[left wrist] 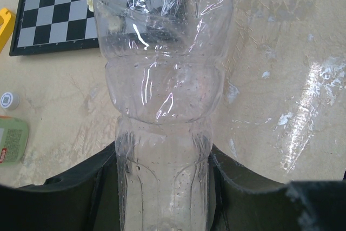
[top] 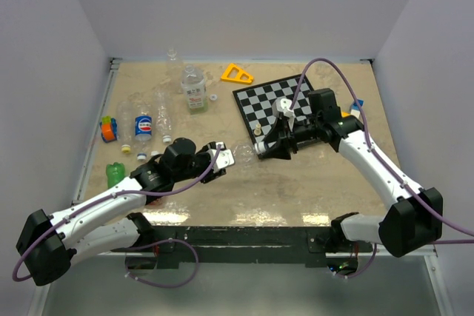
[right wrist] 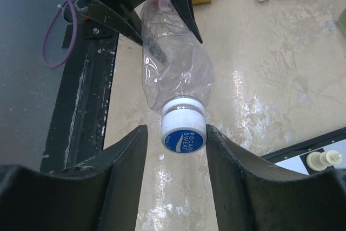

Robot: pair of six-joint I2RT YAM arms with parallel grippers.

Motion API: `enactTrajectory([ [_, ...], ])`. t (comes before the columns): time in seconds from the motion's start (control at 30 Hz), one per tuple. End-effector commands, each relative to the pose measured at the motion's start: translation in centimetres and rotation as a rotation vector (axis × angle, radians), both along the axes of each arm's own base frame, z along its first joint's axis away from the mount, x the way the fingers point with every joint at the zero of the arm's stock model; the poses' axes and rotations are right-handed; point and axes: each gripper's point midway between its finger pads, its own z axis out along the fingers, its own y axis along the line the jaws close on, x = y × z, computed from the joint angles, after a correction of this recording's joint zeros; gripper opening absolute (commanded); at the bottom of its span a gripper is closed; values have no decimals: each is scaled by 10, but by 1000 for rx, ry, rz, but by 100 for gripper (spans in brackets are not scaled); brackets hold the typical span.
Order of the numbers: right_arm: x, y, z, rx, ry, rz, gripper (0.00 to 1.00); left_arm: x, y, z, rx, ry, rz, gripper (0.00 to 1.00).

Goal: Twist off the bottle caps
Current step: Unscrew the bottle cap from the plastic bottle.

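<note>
Left gripper (left wrist: 162, 158) clamps crumpled clear plastic bottle (left wrist: 162, 79), held level over beige table (top: 296, 190). Right gripper (right wrist: 177, 131) straddles white, blue-topped screw cap (right wrist: 184, 132), jaws slack. Advice: close squarely on the cap, then twist along the bottle's axis.

Reference: clock directions are taken in the top view from the clear bottle (left wrist: 162, 106).
12 o'clock: bare table (top: 296, 190) is found up to the yellow triangle.
2 o'clock: blocked by the chessboard (top: 275, 101).
3 o'clock: closed off by the right gripper (top: 261, 150).
9 o'clock: occupied by the left gripper (top: 224, 157), with the blue-labelled bottle (top: 144, 125) beyond.
6 o'clock: a bare strip is found.
</note>
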Motion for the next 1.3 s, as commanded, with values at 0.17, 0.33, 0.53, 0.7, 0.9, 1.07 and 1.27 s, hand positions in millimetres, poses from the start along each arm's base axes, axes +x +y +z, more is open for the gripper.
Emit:
enactTrajectory([
  [0.17,-2,4,17,39,-32,41,31,3,-3,10,-34,-24,4,0],
  [0.33,1,2,28,34,-76,39,22,4,-2,10,-32,-27,9,0],
  [0.53,15,-7,41,15,-141,8,21,5,0,14,-40,-39,17,0],
  [0.7,18,-9,39,1,-163,15,21,4,1,20,-56,-58,21,0],
  [0.9,14,-16,35,-42,-271,79,22,0,-1,29,-94,-66,2,0],
  [1.07,16,-23,28,-93,-559,238,22,-3,-3,30,-104,-65,-16,0],
  [1.27,31,-27,21,-147,-789,319,18,-4,-4,30,-107,-62,-23,0],
])
